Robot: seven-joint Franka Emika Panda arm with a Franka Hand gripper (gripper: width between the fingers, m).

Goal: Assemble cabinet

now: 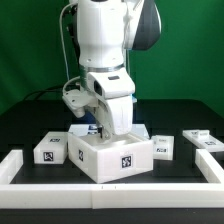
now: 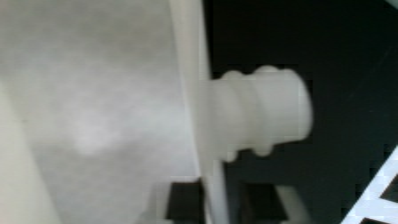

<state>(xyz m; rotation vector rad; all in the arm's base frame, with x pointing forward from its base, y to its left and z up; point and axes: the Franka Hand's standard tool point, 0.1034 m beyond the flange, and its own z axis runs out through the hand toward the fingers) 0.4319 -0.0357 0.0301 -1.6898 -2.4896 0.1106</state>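
The cabinet [image 1: 115,157], a large white boxy shell with a square tag on its front, stands at the front middle of the black table. My gripper [image 1: 112,133] reaches down onto its top from above. In the wrist view a thin white cabinet wall [image 2: 89,110] runs between my two dark fingers [image 2: 183,200], and my gripper [image 2: 214,200] is closing on its edge. A round ridged white knob [image 2: 267,110] sticks out from that wall's side. Small white tagged blocks lie beside the shell at the exterior view's left [image 1: 52,150] and right [image 1: 163,147].
Long white border rails frame the table at the left [image 1: 20,167], right [image 1: 210,165] and front [image 1: 110,203]. Another tagged white block [image 1: 200,140] lies at the far right. A further white piece [image 1: 85,131] lies behind the cabinet. A green backdrop stands behind.
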